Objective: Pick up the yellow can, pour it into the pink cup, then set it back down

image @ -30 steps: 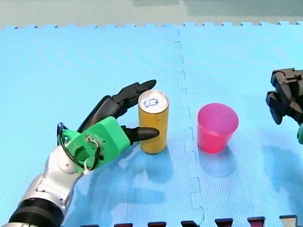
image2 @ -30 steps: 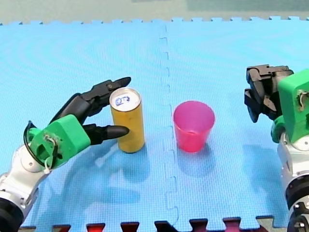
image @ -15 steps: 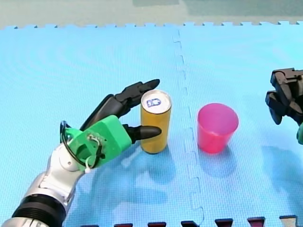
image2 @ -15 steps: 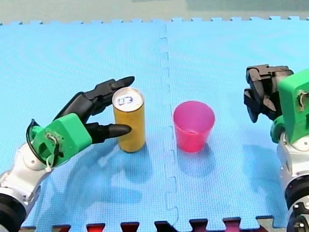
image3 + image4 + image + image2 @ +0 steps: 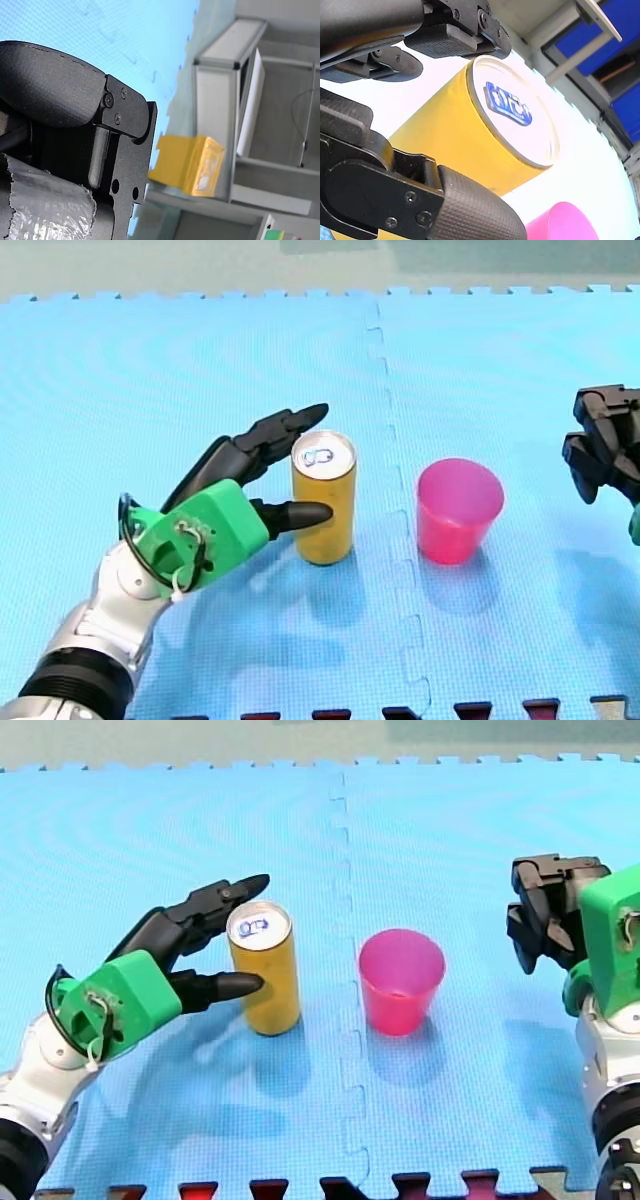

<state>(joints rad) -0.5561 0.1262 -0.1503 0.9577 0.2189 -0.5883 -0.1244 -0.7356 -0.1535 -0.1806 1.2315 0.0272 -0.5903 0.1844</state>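
The left hand (image 5: 228,472) sits at the yellow can's (image 5: 330,480) nine o'clock, unclenched, straddling it. Its thumb (image 5: 300,514) lies against the can's near side, and its fingers (image 5: 285,427) reach just behind the rim. The can stands upright on the blue mat (image 5: 500,370). At its three o'clock, just beside it, stands the pink cup (image 5: 459,510). Well beyond that, toward two o'clock, hangs the right hand (image 5: 545,910), clenched on nothing.
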